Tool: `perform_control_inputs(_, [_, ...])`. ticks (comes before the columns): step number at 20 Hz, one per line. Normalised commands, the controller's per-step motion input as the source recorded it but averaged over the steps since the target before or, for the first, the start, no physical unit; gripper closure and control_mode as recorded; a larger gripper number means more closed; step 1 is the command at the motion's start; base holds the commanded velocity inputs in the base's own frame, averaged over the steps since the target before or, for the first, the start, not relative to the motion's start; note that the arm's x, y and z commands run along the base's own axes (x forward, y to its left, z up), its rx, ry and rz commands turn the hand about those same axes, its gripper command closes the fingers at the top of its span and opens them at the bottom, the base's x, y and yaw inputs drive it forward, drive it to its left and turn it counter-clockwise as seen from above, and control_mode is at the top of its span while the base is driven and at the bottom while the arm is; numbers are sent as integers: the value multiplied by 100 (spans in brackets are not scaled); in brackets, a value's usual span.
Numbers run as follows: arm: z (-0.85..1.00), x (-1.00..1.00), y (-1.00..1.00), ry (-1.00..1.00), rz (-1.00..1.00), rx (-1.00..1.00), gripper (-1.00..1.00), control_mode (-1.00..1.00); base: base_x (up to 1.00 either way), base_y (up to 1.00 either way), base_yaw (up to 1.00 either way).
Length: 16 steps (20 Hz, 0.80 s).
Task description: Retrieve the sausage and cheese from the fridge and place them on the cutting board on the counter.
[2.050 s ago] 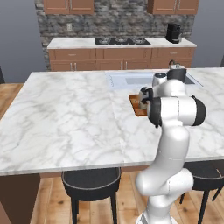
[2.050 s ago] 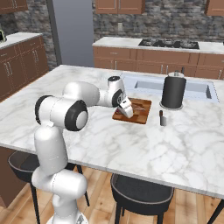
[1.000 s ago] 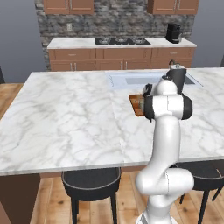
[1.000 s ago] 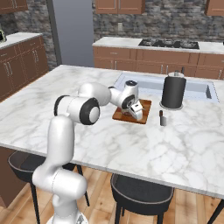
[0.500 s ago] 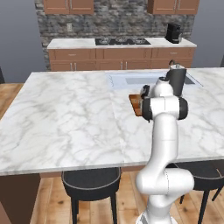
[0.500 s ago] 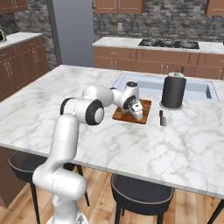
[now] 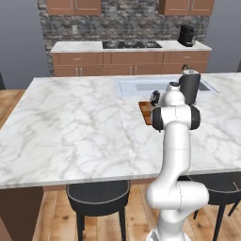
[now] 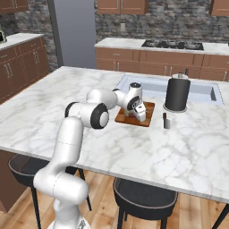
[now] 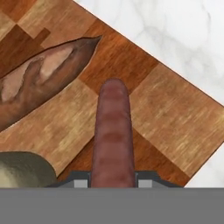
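— Marble counter (image 8: 67, 96) all round, and where's the arm got to?

— Reaching low over the cutting board (image 8: 123, 117) beside the sink (image 8: 152, 87). The gripper (image 9: 113, 183) is clenched on the sausage (image 9: 113, 135), which sticks out lengthwise from between its tips, just above the wood.

— Touching the board?

— Hard to tell from the hand view; it looks very close, perhaps resting. A long brown pointed thing (image 9: 39, 83) lies beside it on the board, and a rounded tan lump (image 9: 22, 168) sits at the lower left, possibly the cheese.

— So how should it set the sausage down?

— I'd lower it until it lies flat on bare wood, away from the board's edge, part the fingers slowly so it doesn't roll, then lift straight up.
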Motion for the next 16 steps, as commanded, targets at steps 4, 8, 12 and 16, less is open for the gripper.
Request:
perform_control_inputs(4, [-7, -18, 0, 0, -5, 1, -100, -100, 0, 0, 0])
perform_control_inputs(8, [-4, -12, 0, 0, -6, 1, -100, -100, 0, 0, 0])
perform_control_inputs(12, [0, -6, 0, 0, -5, 1, -100, -100, 0, 0, 0])
perform_control_inputs(16, [0, 0, 0, 0, -5, 0, -100, -100, 0, 0, 0])
